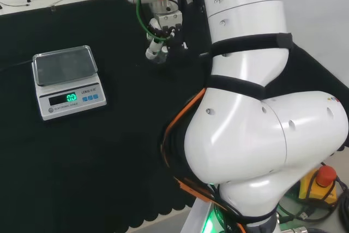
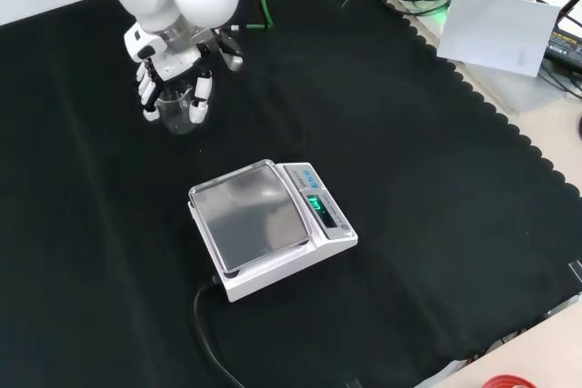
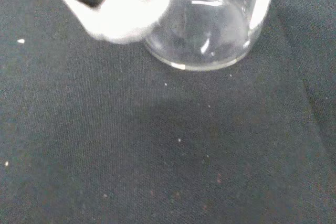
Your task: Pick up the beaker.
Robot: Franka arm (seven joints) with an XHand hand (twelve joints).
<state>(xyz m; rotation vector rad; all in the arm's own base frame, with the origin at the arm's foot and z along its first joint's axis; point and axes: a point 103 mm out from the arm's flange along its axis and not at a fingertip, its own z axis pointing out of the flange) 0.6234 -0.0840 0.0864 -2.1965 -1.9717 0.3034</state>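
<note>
A small clear glass beaker (image 2: 178, 114) is held upright just above the black cloth at the far left of the front view, and it looks empty. The black and white hand (image 2: 168, 65) holds it from above. Its fingers (image 2: 146, 97) lie on one side of the glass and its thumb (image 2: 201, 95) on the other, curled round the wall. In the wrist view the beaker (image 3: 202, 30) is close, with a blurred white finger (image 3: 123, 17) against its side. In the head view the hand (image 1: 159, 32) hangs left of the arm's links, with a fingertip (image 1: 151, 53) pointing down.
A white scale (image 2: 273, 224) with a steel pan and a lit green display sits in the middle of the front view, nearer the camera than the beaker; its black cable (image 2: 205, 333) runs off the front. In the head view the scale (image 1: 65, 80) stands left of the hand.
</note>
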